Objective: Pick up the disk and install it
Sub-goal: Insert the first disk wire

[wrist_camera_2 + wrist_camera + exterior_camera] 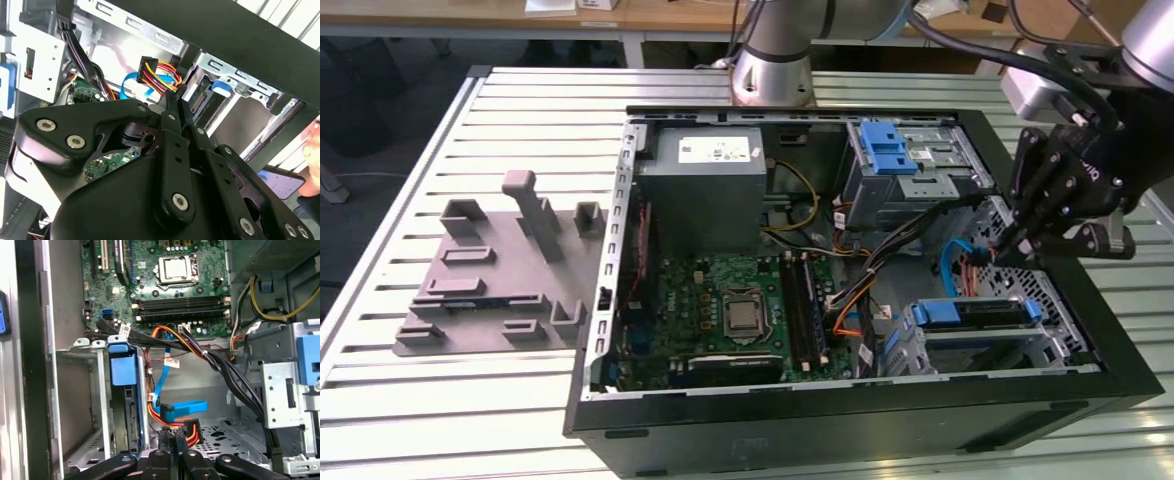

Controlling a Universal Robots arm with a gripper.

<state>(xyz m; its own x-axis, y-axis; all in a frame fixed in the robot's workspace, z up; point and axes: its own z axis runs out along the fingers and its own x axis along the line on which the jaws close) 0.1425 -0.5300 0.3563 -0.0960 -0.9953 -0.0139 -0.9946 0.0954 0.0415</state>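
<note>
The disk (pixel 970 314), with its blue plastic bracket, sits in the metal drive cage (pixel 1067 345) at the near corner of the open computer case, on the exterior view's right. In the first wrist view the disk (pixel 123 371) stands edge-on inside that cage. My gripper (pixel 1006 252) hangs over the case just behind the cage, its fingers nearly shut, with a cable connector held between them. In both wrist views the fingertips (pixel 172 436) (pixel 174 97) are closed on this connector with its red, yellow and black wires (pixel 159 71).
A blue flat cable (pixel 186 409) and black cable bundles (pixel 227 372) cross the space under the gripper. The motherboard (pixel 734 310), grey power supply (pixel 707 190) and upper drive bay (pixel 897 155) fill the case. A grey holder with posts (pixel 494 275) lies on the slatted table (pixel 400 400).
</note>
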